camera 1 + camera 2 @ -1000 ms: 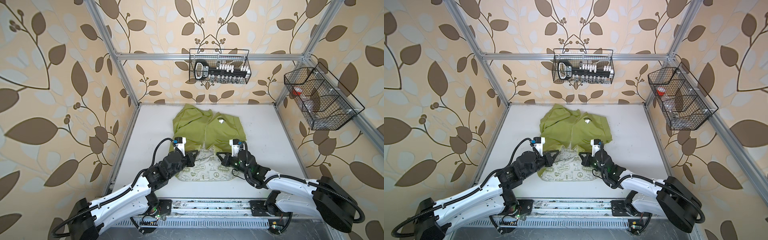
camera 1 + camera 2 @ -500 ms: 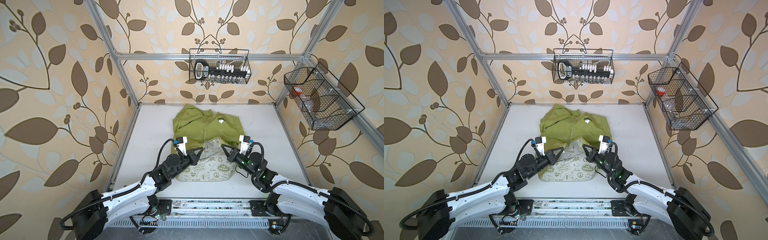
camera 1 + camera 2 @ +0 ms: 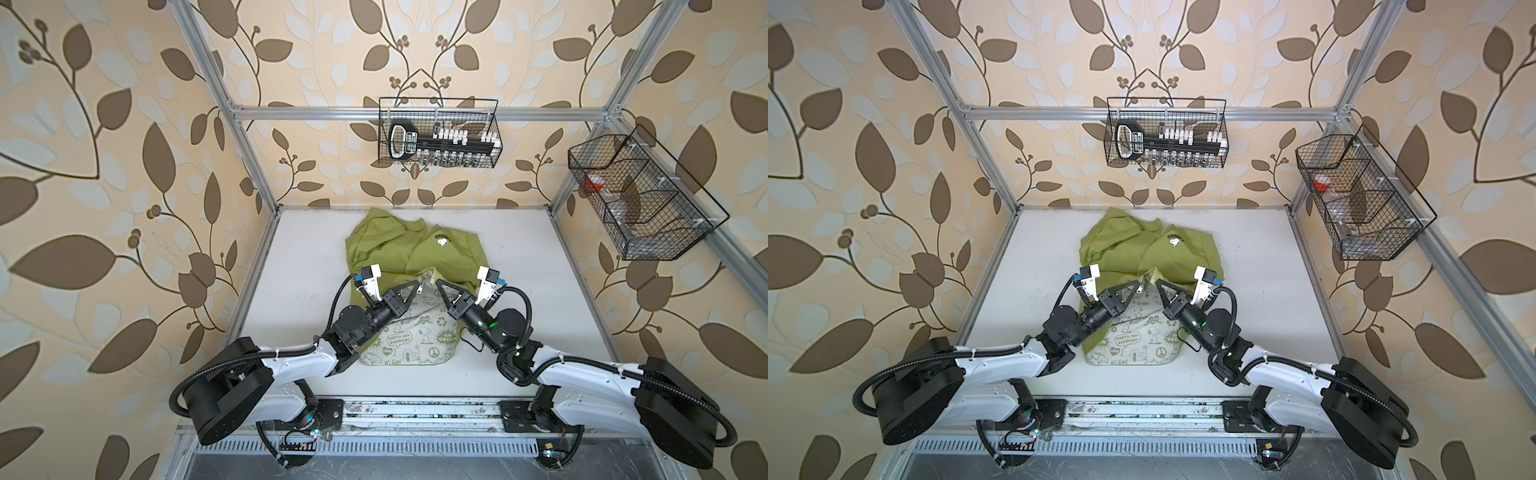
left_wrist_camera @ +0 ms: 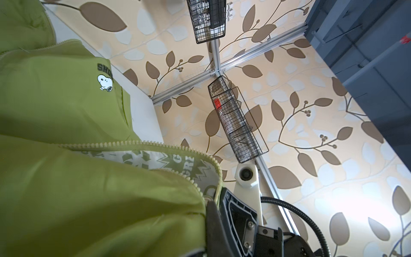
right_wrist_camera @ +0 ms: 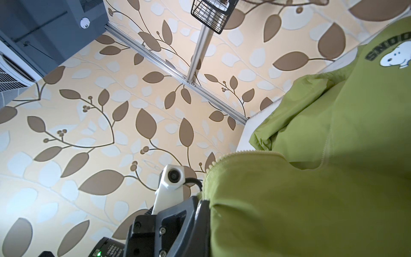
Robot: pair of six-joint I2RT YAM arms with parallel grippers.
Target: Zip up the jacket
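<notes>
Top views both show a white table point(image 3: 540, 299) enclosed by leaf-patterned wallpaper point(image 3: 124, 166) and metal framing point(image 3: 415, 113). One wire basket point(image 3: 440, 133) hangs on the back wall and a second basket point(image 3: 640, 199) on the side wall. The jacket point(image 3: 399, 249) lies mid-table, toward the back. The left pincer point(image 3: 417, 284) and right pincer point(image 3: 438, 283) are each clamped tight, seemingly on the jacket's open front edges.

We see the left claw point(image 3: 416, 284) and the right claw point(image 3: 437, 283) closer together than a second ago, now nearly tip to tip over the middle of the jacket point(image 3: 399, 249). Each brings its zipper edge inward with it, so the strip of printed lining point(image 3: 409, 340) between the two green fronts is narrower at that end.
</notes>
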